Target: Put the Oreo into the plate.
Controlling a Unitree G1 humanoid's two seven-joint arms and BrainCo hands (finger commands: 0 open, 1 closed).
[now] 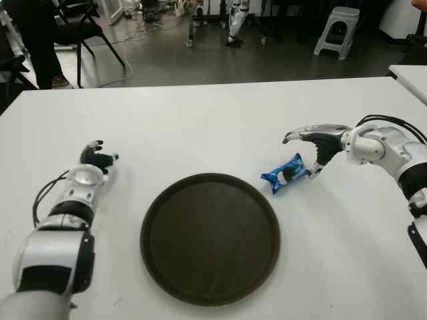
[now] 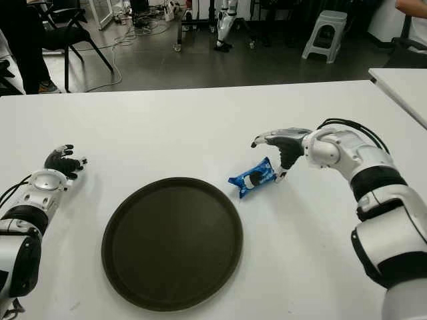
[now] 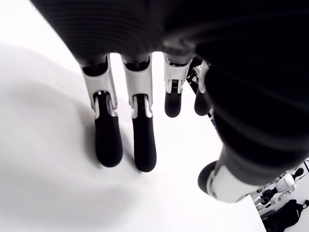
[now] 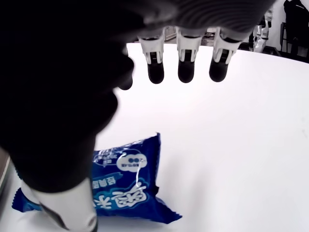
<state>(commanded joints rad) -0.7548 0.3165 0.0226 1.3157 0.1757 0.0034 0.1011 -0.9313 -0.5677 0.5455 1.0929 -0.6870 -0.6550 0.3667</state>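
I see a white table point(image 1: 200, 120) in front of the rig, with a round dark plate point(image 1: 210, 238) lying flat at the near centre. The plate's surface is bare.

The Oreo point(image 1: 287, 173), a blue wrapped packet with white print, lies on the table at about 2 o'clock from the plate, just beyond its rim and not touching it. The packet sits at a slant, one crimped end pointing toward the plate and the other toward my right hand. In the right wrist view the packet point(image 4: 120, 186) rests flat on the white surface.

My right hand point(image 1: 315, 143) is at about 2 o'clock from the plate, directly over the far end of the packet. Its fingers point(image 4: 186, 67) are extended and spread, arched forward above the table and apart from the wrapper. The thumb point(image 1: 316, 167) points down beside the packet's outer end; I cannot tell whether it touches the wrapper. The hand holds nothing.

My left hand point(image 1: 97, 158) shows at about 10 o'clock from the plate, well apart from it on the left side of the table. In the left wrist view its fingers point(image 3: 108, 140) are stretched out fairly straight, loosely separated, with nothing between them.

Beyond the far edge of the table I note a grey floor, a dark chair point(image 1: 83, 27) at upper left, and a pale stool point(image 1: 337, 28) at upper right.
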